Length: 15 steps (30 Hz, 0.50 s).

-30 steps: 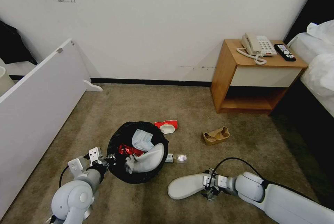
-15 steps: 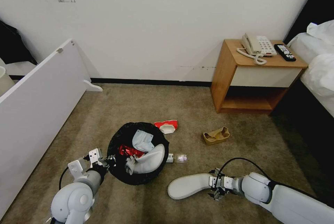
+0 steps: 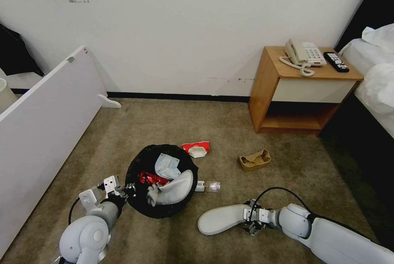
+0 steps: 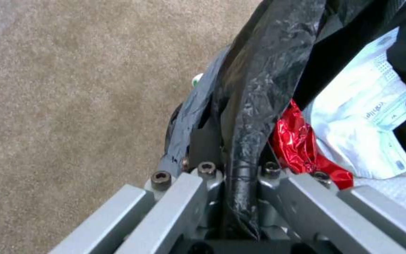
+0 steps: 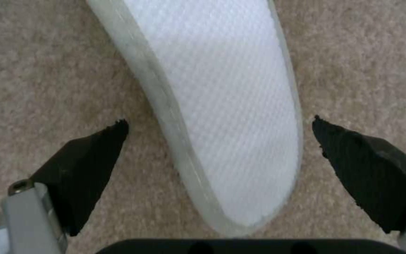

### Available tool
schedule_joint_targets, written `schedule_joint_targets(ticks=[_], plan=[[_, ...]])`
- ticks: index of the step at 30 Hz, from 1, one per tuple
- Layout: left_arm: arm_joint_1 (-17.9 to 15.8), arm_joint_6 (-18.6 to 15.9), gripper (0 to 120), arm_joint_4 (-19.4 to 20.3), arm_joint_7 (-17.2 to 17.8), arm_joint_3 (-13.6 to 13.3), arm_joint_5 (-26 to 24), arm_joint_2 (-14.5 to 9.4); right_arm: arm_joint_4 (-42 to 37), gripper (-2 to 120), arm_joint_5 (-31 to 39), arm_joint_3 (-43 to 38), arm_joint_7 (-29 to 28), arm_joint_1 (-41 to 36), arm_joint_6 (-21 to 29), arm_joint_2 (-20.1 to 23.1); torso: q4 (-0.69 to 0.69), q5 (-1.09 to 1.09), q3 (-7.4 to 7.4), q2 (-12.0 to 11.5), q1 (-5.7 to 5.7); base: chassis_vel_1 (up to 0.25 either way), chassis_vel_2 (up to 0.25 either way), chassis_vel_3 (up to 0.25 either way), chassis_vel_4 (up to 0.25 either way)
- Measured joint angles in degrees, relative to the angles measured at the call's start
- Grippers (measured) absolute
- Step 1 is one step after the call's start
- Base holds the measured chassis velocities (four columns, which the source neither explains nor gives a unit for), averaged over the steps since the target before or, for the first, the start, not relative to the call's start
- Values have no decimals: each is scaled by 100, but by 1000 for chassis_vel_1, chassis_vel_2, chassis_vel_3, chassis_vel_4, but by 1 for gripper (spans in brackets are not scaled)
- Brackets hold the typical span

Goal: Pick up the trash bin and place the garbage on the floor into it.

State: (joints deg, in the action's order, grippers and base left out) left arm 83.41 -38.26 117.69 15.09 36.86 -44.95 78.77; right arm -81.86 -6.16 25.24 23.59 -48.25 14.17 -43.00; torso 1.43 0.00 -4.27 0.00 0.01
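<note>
Two grippers at work, items listed by size.

Floor (image 3: 164, 124): beige-brown carpet under both grippers.

Trash bin (image 3: 141, 165): black-lined, standing on the carpet directly ahead of the left gripper (image 3: 125, 190). That gripper's fingers are pressed together on the bag-covered rim; in the left wrist view the black plastic (image 4: 250, 116) runs down between them. Just past the pinch, inside the bin, lie a white slipper (image 3: 176, 190), a pale blue-white packet (image 3: 167, 166) and a red foil wrapper (image 3: 151, 178).

Second slipper (image 3: 219, 219): white, flat on the carpet, one end lying between the spread fingers of the right gripper (image 3: 251, 222). In the right wrist view the black pads (image 5: 90, 158) stand apart on either side of the slipper (image 5: 231, 106), neither touching it.

Brown paper bag (image 3: 255, 159): crumpled, on the carpet well beyond the right gripper, toward the wall.

Red-and-white wrapper (image 3: 197, 149): on the carpet just beyond the bin's far rim, across the bin from the left gripper.

Clear bottle (image 3: 208, 186): lying on its side just beside the bin, between the two grippers and nearer the slipper's free end.
</note>
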Motion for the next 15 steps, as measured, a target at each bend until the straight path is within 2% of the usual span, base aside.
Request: schedule_joint_targets(ticks=[15], plan=[[-45,17,1,-123,-42,-21,11,39,222,100,-45,8,57,75,-87,-204,4,-9,1,1,0,0,0,0,0]])
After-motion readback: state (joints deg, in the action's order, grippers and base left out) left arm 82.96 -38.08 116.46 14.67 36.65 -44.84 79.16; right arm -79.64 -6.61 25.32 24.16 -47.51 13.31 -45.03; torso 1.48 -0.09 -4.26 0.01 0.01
